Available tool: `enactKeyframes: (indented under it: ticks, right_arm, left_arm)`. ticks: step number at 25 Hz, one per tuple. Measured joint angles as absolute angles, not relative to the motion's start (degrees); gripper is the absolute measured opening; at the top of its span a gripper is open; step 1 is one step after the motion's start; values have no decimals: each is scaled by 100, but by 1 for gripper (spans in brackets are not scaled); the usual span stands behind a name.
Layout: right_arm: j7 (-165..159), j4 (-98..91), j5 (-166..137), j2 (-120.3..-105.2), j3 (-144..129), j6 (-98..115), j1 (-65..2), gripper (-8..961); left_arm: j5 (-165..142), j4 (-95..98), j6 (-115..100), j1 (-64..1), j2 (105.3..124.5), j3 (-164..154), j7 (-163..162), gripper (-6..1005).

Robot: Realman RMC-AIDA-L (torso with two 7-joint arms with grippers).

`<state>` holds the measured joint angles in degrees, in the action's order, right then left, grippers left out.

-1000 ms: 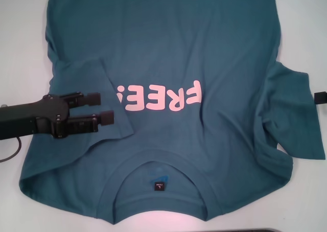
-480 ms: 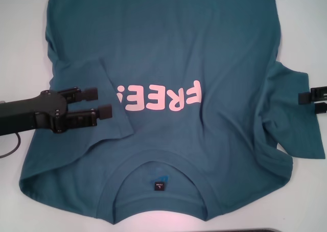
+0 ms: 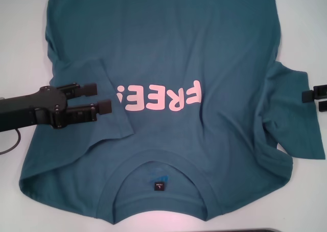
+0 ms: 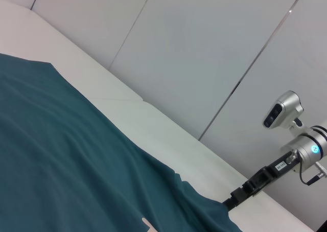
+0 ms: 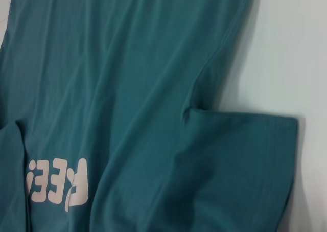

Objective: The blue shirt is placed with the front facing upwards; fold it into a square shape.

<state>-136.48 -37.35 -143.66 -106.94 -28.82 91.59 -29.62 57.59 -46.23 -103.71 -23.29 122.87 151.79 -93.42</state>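
Blue shirt (image 3: 204, 48) flat under open left claw (image 3: 100, 97), over folded sleeve.

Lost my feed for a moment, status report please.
Left end effector open over folded-in left sleeve. Right end effector at right sleeve's outer edge, grip unclear. Blue shirt flat, front up, right sleeve unfolded. Nothing in the way.

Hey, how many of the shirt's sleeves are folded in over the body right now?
1. The left sleeve is folded over the blue shirt, under the left gripper. The right sleeve lies spread out on the table, beside the right gripper.
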Motion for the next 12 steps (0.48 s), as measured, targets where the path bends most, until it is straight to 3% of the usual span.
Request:
enactKeyframes:
  ticks: [12]
  right_arm:
    - [-13665,-3655,-14371,-10753,-3019,9067,-3079,804]
  left_arm:
    - [5759,-4623,-10358,-2328,12305,15179,-9343,859]
